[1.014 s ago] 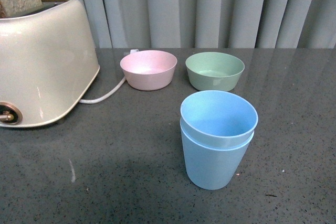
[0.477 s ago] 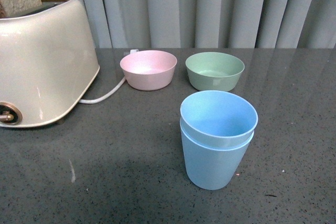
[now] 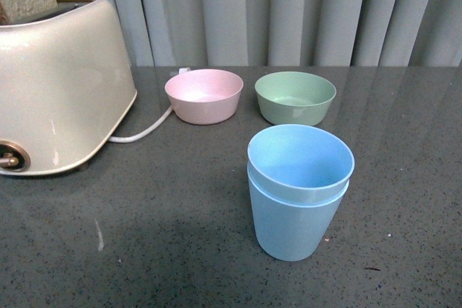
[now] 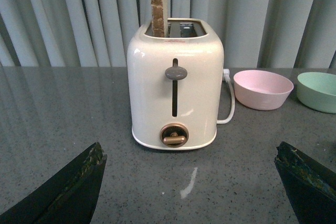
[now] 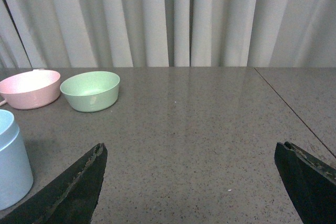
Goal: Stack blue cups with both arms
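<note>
Nothing stirs across the last second: the front view matches the earlier frames. The two blue cups [image 3: 300, 191] stand nested, one inside the other, upright on the near-right part of the dark speckled table [image 3: 166, 207], the inner rim riding just above the outer one. Behind them sit the pink bowl [image 3: 204, 95] and, to its right, the green bowl [image 3: 295, 97], both well apart from the stack. At far left the cream toaster [image 3: 54, 84] holds a slice of bread [image 4: 158, 7], its white cord [image 3: 141, 132] trailing toward the pink bowl.

Neither arm shows in the front view. The left gripper [image 4: 191, 182] has its fingers spread wide, nothing between them, facing the toaster. The right gripper [image 5: 191, 182] is likewise spread and empty, with the stack just at the edge of its view.

By my reading the stacking looks done, both arms pulled clear.
</note>
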`<state>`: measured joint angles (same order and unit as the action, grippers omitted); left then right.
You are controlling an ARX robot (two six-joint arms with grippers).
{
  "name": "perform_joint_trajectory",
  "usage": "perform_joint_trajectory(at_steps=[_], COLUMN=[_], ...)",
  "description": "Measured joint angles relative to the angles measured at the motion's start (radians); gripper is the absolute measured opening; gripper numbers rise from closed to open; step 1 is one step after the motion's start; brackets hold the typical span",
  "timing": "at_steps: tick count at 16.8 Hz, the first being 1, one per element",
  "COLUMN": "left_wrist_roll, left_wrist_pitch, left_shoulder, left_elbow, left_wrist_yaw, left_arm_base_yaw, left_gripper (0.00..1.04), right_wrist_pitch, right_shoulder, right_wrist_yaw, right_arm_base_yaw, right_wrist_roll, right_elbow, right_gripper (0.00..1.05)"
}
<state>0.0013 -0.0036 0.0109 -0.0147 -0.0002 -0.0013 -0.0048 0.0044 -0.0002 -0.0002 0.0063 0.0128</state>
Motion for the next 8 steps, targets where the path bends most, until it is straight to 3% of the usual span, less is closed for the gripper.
perform_joint_trajectory(at_steps=[8], left_wrist_roll=[0.0], left_wrist_pitch=[0.0], left_shoulder=[0.0], left_elbow=[0.0], left_wrist_yaw=[0.0], left_arm_base_yaw=[0.0], left_gripper=[0.98], right_wrist_pitch=[0.0], right_shoulder=[0.0], right_wrist_yaw=[0.0], right_arm_base_yaw=[0.0], right_wrist_roll=[0.0], right_elbow=[0.0], right_gripper=[0.98])
